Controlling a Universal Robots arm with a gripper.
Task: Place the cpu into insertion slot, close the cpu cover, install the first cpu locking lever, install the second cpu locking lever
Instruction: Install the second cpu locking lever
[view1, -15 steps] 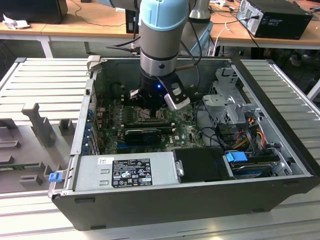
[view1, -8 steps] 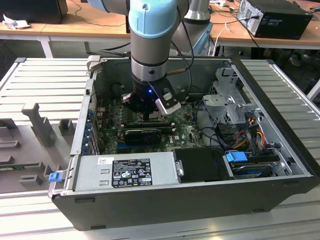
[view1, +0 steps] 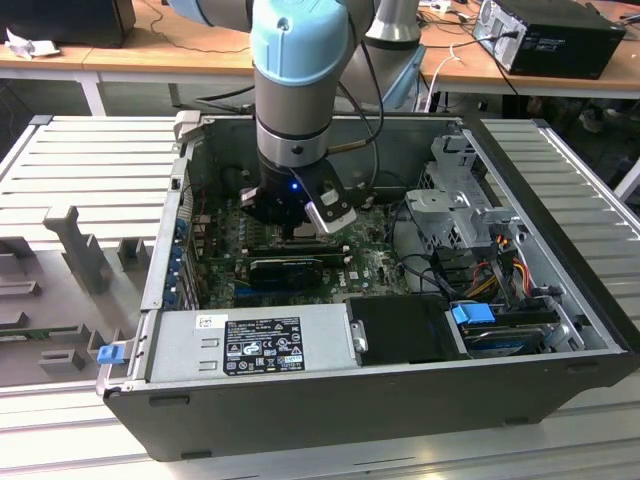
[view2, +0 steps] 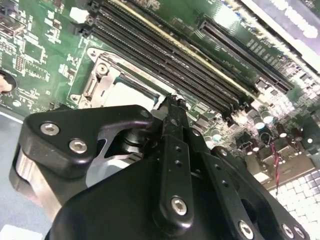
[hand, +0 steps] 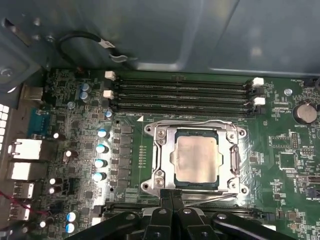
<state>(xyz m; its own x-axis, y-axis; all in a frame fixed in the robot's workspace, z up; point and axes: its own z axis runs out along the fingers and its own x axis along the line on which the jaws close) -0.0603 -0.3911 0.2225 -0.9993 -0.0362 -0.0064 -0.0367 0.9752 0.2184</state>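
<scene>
The gripper (hand: 172, 196) hangs low over the green motherboard (hand: 280, 135), its black fingers (view2: 172, 130) pressed together with nothing between them, their tips at the near edge of the socket frame. Just beyond them the cpu (hand: 195, 159) lies flat in the insertion slot (hand: 158, 186), pale face up, with the cpu cover (hand: 232, 152) down around it and the chip showing through its window. Past the slot run the long black memory slots (hand: 182, 95), then the grey case wall (hand: 200, 30). In the exterior view the arm (view1: 295, 80) reaches down into the open computer case (view1: 560, 330), with the graphics card (view1: 285, 268) beside it and cables (view1: 500, 262) toward that view's right. A label (view1: 262, 345) sits on the power supply; its print is too small to read.
</scene>
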